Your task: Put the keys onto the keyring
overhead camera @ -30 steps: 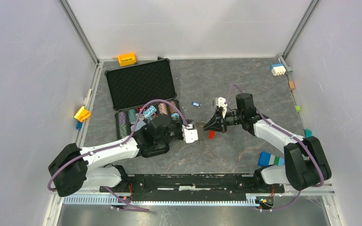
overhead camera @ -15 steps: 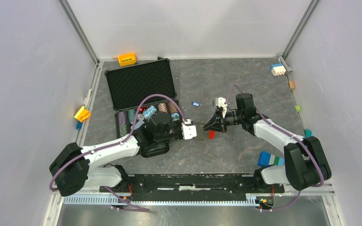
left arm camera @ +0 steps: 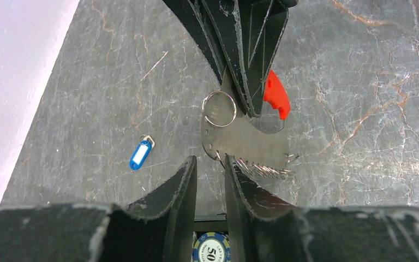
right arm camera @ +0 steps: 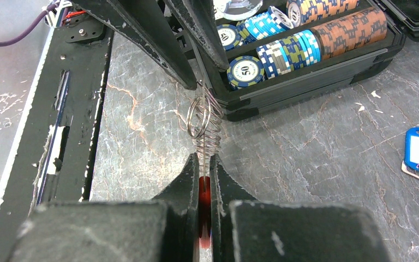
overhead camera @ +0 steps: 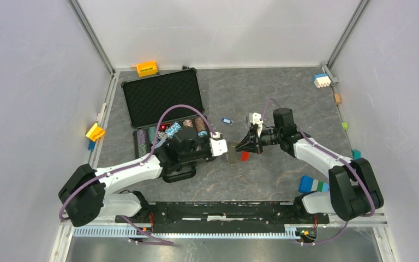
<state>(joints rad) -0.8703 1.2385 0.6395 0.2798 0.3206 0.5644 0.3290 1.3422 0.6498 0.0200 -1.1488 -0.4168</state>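
Right-hand claw (right arm camera: 204,161) is clenched on the keyring (left arm camera: 245,142), a flat silvery metal plate with a bright red plastic strip (left arm camera: 276,98) at the gripped end and coils of thin wire rings along the far edge. On my right wrist feed I see the plate edge-on, pinched upright between the two black fingers. One round silver split ring (left arm camera: 203,108) lies against the plate near those fingertips.

On the left wrist feed the left claw (left arm camera: 210,158) faces the plate's coiled edge. Its jaws stand narrowly apart with nothing between them, one fingertip just beside the coils; I cannot tell whether it touches them.

On the top feed I see the keyring between the two claws, just to the right of the open black foam-lined case (overhead camera: 163,98) with its rows of striped poker chips (right arm camera: 283,49).

One small bright blue plastic key tag lies flat on the dark marbled tabletop (overhead camera: 283,93), apart from both claws.
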